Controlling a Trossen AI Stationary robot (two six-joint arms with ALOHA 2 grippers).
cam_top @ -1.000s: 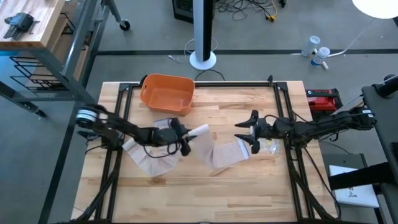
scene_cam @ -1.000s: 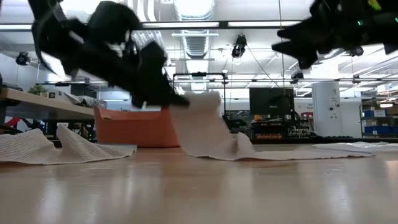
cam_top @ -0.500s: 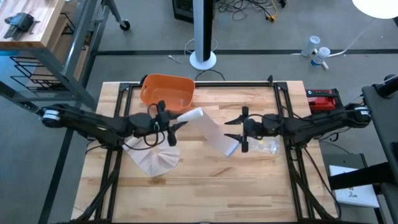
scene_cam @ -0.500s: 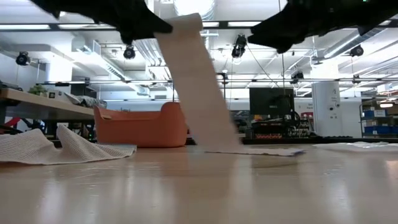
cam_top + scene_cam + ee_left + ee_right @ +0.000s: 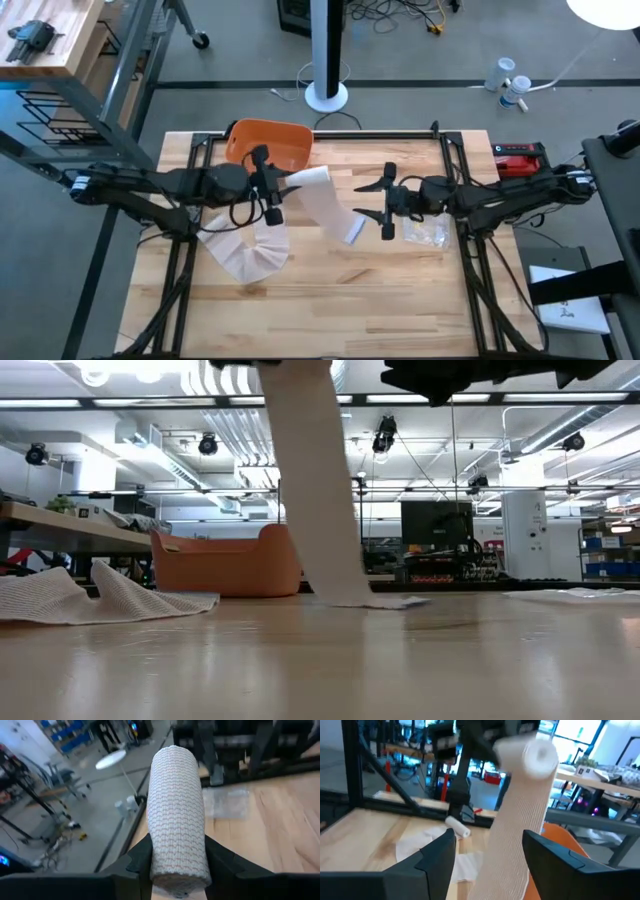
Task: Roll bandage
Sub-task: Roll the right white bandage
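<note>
Left fingers (image 5: 268, 187) clenched on bandage roll (image 5: 176, 815), one finger each side of the cylinder, roll raised well above the wooden surface (image 5: 400, 290). Loose strip (image 5: 330, 212) trailing off the roll toward the right fingers, drooping down to the surface w/ its free end lying between the two grippers, nearer the right one. In low view, strip (image 5: 315, 490) hanging as a near-vertical band, slightly slanted, bottom end flat on the surface.

Right fingers (image 5: 385, 201) released, spread wide, holding nothing; facing the left fingers across the strip, apart from it. From right wrist view, roll end (image 5: 540, 756) seen ahead of the spread fingers (image 5: 436, 851), strip falling from it between them.

Orange bin (image 5: 268, 148) just behind the left fingers, at far edge of the surface. Crumpled white mesh cloth (image 5: 245, 252) on the surface below and beside the left fingers, on the near side. Clear plastic wrapper (image 5: 428, 233) on the surface just beside the right fingers, under the right arm. Small white roll-shaped item (image 5: 457, 826) lying on the surface beyond the right fingers in right wrist view; cannot tell what exactly.
</note>
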